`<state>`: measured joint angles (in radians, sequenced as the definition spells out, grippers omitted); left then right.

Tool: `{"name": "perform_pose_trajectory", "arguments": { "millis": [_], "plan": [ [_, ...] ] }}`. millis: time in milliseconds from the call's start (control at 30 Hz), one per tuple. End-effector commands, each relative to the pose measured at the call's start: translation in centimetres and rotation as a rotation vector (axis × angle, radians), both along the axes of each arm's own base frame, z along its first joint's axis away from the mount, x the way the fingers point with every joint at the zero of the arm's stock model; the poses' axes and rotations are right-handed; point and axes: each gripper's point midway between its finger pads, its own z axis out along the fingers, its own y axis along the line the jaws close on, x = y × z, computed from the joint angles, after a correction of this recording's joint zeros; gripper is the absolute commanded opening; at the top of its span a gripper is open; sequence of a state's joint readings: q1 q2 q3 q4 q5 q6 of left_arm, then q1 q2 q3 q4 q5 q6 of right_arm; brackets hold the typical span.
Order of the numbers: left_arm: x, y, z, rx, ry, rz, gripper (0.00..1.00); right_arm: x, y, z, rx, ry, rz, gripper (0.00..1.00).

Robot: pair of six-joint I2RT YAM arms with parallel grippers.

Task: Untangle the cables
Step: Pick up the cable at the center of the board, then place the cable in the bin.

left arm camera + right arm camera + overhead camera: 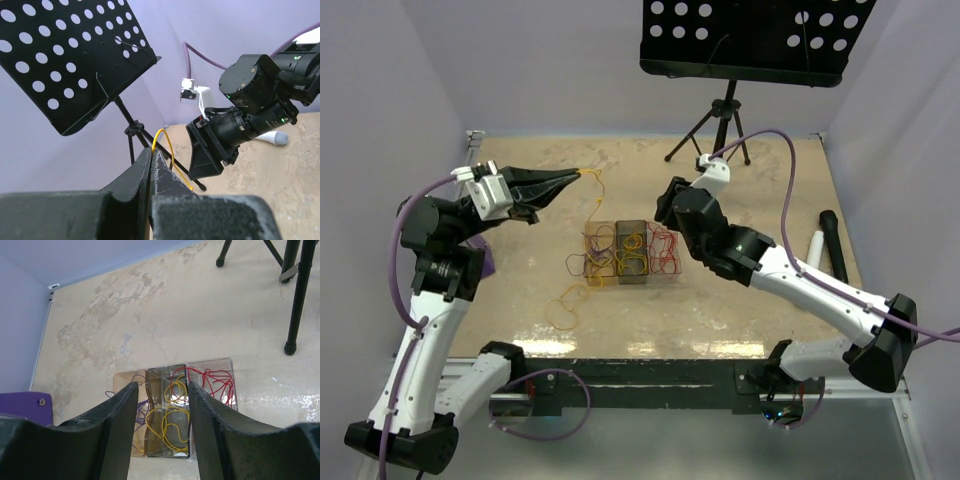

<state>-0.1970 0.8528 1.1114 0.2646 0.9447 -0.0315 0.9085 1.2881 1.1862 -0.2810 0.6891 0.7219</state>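
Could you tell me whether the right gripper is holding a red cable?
No, the right gripper is open and empty, and the red cables lie in a clear compartment below.

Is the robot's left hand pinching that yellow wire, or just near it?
Touching. In the left wrist view the left gripper has its fingers shut on the yellow wire, which loops out from their tips.

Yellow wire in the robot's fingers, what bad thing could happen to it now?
The left fingers pinch the yellow wire only at their tips, so it might slip out. It hangs toward the clear boxes, so lifting could drag other wires along or tip a box. The open right fingers hover lower and well to the side, so they are unlikely to bump the left ones.
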Motion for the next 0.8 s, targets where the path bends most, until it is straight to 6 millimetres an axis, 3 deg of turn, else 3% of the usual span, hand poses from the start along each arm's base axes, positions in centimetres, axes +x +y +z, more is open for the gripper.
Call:
{"name": "perform_pose_trajectory", "arguments": {
  "millis": [0, 267, 467, 767],
  "plan": [
    [-1.1, -0.1, 3.2, -0.044, -0.075, -0.044, 0.00, -0.1, -0.8, 1.5, 0.074, -0.034, -0.030, 0.49],
    [0.5, -0.4, 2.9, -0.053, -0.070, -0.041, 0.00, -0.5, -1.7, 1.6, 0.081, -0.040, -0.039, 0.48],
    [3.4, -0.5, 0.7, -0.015, -0.058, 0.012, 0.00, -0.6, -2.3, 1.7, 0.086, -0.043, -0.052, 0.48],
    [6.9, -1.5, -0.5, -0.012, -0.016, 0.026, 0.00, -1.0, -2.7, 1.0, 0.094, -0.034, -0.057, 0.47]
  ]
}}
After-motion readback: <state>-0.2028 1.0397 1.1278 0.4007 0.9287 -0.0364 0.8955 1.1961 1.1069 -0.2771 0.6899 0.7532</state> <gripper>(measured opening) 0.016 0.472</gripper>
